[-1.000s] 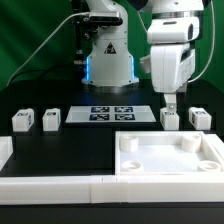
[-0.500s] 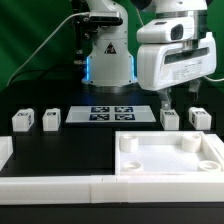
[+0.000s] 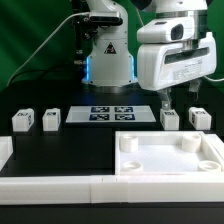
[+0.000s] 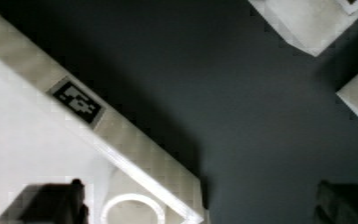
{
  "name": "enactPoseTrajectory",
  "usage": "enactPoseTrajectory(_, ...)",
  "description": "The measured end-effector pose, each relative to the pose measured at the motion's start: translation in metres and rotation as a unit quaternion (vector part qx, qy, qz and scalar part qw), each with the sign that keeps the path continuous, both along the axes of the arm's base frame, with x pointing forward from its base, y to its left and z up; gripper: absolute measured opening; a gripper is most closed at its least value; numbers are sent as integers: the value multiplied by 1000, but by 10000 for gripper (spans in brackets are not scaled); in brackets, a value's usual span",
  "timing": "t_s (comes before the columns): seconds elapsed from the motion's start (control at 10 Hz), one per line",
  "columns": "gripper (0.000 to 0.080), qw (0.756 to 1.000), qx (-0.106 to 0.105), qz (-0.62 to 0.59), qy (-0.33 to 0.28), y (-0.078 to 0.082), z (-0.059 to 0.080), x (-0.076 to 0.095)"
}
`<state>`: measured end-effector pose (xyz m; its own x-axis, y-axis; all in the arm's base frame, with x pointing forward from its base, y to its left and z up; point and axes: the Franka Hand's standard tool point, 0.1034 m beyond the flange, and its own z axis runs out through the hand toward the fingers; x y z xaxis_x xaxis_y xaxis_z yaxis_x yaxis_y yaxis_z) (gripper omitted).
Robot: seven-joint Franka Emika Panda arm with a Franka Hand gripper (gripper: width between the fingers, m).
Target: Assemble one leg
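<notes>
Hovering above the black desk (image 3: 70, 145), the hand (image 3: 166, 104) hangs from a tilted white wrist housing with its dark fingers pointing down. In the wrist view the two fingers (image 4: 48, 203) sit at opposite edges of the picture. They are spread wide and nothing is gripped between them.

The nearest leg (image 3: 170, 118) is a small white block standing on the desk away from the spot below the fingertips. They do not touch it.

A second leg (image 3: 198, 118) stands just beside the nearest one, to the exterior view's right of the hand. A third leg (image 3: 50, 119) and a fourth leg (image 3: 22, 121) stand side by side, well apart from the hand toward the exterior view's left.

The marker board (image 3: 110, 114) lies flat on the desk between the hand and the third leg.

A large white tray-like panel (image 3: 165, 157) with round corner holes lies in front of the hand, nearer the camera. It is near the nearest leg but apart from it. A white rail (image 3: 50, 188) runs along the desk's front edge.

The wrist view is blurred. It shows a white wall bearing a square black-and-white tag (image 4: 78, 100), with a round hole (image 4: 131, 212) near one finger. White shapes across the dark desk cannot be identified.
</notes>
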<state>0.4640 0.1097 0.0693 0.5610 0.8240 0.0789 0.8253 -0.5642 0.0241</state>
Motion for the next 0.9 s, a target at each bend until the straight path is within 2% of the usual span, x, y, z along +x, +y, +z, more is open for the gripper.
enactPoseTrajectory(0.1, 649, 1000, 0, 0, 0, 0, 0, 0)
enactPoseTrajectory(0.2, 649, 994, 8, -113, 6, 4, 0, -1)
enactPoseTrajectory(0.3, 649, 978, 15, -206, 13, 18, 1, -6)
enactPoseTrajectory(0.4, 649, 972, 20, -233, 18, 33, 0, -11)
enactPoseTrajectory(0.6, 649, 925, 34, -376, 35, 49, -2, -17)
enactPoseTrajectory(0.8, 649, 860, 47, -504, 62, 60, -8, -20)
enactPoseTrajectory(0.9, 649, 844, 48, -529, 68, 63, -8, -19)
